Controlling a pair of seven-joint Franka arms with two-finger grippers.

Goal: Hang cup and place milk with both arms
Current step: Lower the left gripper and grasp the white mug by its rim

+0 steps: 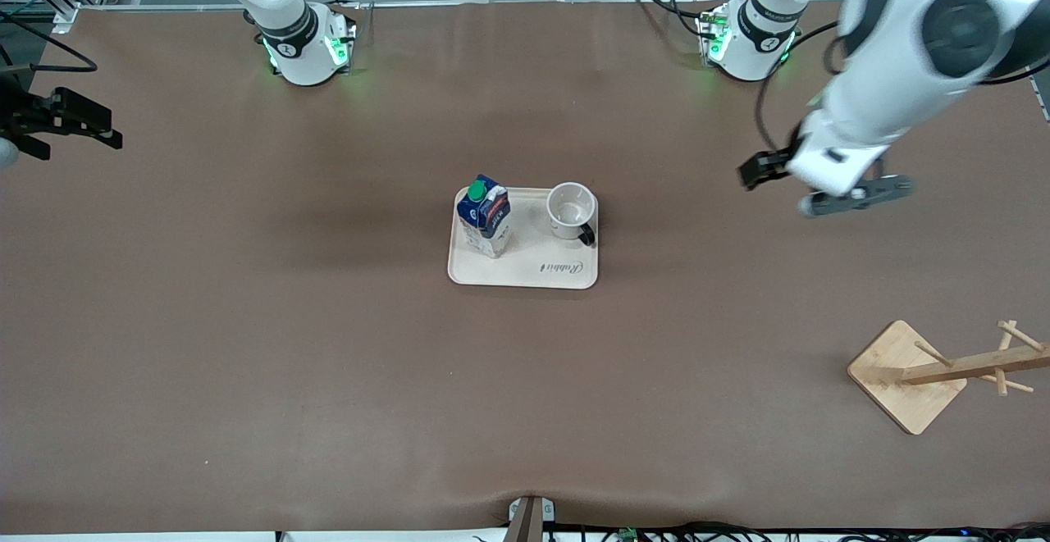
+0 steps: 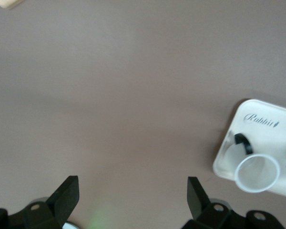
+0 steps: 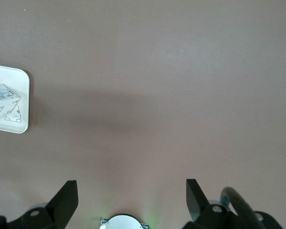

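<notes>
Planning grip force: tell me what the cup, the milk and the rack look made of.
Cup: white, smooth, probably glazed ceramic or plastic; black handle.
Milk: printed carton, likely coated paperboard with folded gable top; green cap looks plastic.
Rack: pale wood with visible pegs, matte.

Bare table point(image 1: 246, 321) around tray point(image 1: 525, 275); rack point(image 1: 943, 370) aside.

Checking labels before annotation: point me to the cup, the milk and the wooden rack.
cup point(image 1: 570, 204), front view, on the inside bottom of the white mug on the tray.
milk point(image 1: 486, 216), front view, on the carton's dark blue upper side.
wooden rack point(image 1: 886, 370), front view, on its flat square base.
</notes>
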